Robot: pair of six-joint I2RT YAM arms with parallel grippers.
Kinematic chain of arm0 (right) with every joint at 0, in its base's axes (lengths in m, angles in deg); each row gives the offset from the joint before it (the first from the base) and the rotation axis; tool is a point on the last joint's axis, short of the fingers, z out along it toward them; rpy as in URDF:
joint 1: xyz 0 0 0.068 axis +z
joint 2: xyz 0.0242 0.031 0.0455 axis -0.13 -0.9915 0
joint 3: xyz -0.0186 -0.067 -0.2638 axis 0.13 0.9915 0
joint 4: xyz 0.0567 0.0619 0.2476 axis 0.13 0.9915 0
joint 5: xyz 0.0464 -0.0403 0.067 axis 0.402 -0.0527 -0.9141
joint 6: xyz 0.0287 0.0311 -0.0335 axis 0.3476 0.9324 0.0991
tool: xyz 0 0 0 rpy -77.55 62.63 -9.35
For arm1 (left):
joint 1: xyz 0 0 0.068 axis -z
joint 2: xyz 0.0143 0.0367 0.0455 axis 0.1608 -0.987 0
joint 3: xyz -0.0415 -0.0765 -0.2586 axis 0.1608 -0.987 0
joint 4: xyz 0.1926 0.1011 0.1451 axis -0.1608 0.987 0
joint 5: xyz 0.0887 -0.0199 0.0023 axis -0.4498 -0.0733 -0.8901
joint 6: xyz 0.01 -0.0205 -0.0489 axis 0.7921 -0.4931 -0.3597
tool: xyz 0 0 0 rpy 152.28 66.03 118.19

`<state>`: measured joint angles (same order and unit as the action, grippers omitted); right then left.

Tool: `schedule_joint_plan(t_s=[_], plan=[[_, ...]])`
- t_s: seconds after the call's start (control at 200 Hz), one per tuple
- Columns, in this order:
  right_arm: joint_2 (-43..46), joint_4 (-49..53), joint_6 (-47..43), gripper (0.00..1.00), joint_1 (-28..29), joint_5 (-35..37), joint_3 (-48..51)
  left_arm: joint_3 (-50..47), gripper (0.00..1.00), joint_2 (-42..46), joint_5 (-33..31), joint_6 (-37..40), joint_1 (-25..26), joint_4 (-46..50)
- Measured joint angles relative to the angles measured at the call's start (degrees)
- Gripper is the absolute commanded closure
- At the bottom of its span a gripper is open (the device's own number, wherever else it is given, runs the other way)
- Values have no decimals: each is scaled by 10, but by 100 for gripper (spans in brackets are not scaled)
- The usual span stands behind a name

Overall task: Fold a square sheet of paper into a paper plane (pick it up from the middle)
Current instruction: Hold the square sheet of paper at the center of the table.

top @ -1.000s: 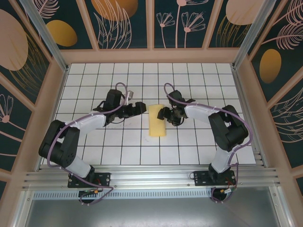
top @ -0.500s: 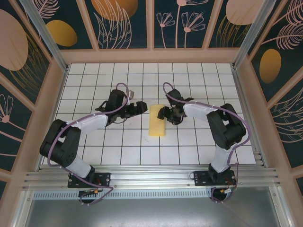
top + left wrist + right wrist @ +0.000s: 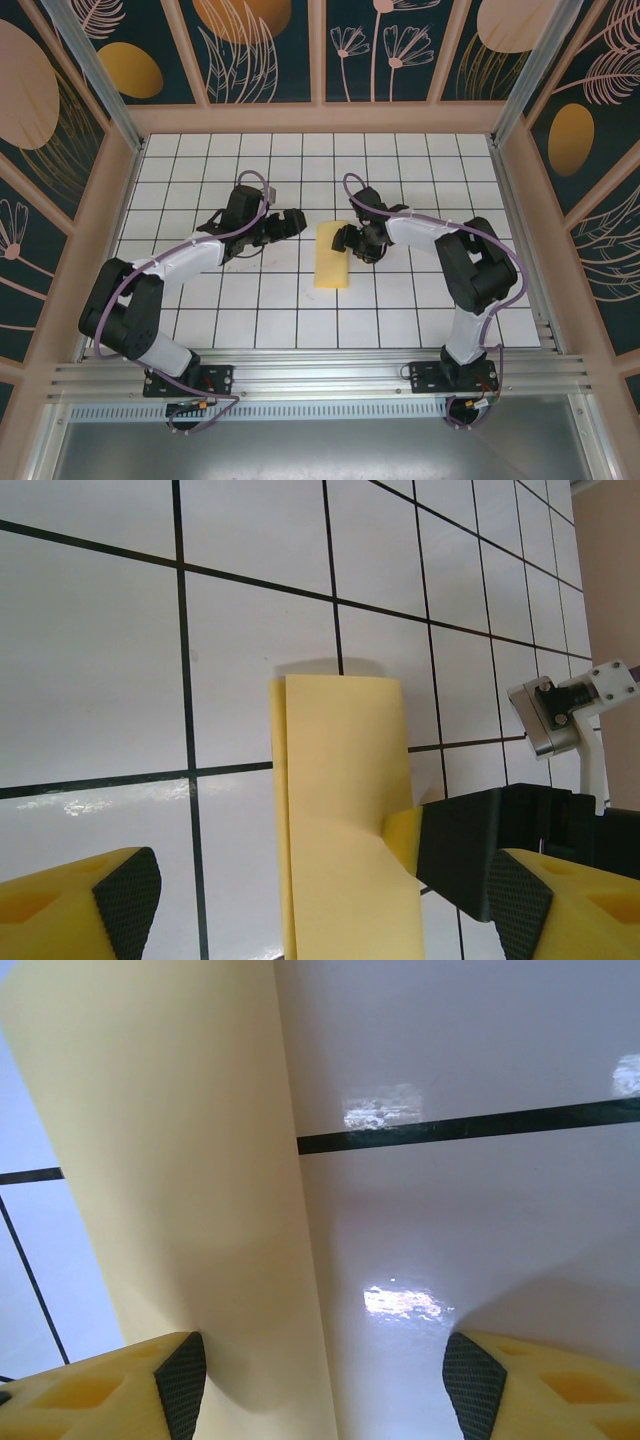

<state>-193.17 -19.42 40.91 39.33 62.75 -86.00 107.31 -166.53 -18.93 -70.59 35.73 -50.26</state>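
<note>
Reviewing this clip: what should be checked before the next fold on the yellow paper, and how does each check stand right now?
1. The paper is folded into a narrow strip on the table: ok.
2. Its layers sit flush: not ok. In the left wrist view, a thin sliver of one layer shows along a long edge.
3. The left gripper is open and apart from the paper: ok.
4. The right gripper is open, with one finger over the paper's edge and the other over bare table: ok.
5. The paper is pressed fully flat: cannot tell.
</note>
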Motion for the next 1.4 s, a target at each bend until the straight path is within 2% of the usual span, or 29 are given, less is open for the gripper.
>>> schedule_joint_plan(t_s=[0.445, 1.171, 1.316, 1.366, 1.401], plan=[[-13, 26, -14, 27, 6, 9, -21, 0, 13, 0, 1, 0, 0, 0], [-36, 64, -14, 27, 12, 28, -52, 0, 13, -7, 15, 0, 0, 0], [-39, 66, -14, 27, 14, 32, -55, 0, 18, -9, 18, 0, 0, 0], [-39, 67, -14, 27, 14, 33, -56, 0, 23, -11, 22, -1, 0, -1], [-39, 67, -14, 27, 14, 34, -56, 0, 31, -14, 27, -2, 0, -1]])
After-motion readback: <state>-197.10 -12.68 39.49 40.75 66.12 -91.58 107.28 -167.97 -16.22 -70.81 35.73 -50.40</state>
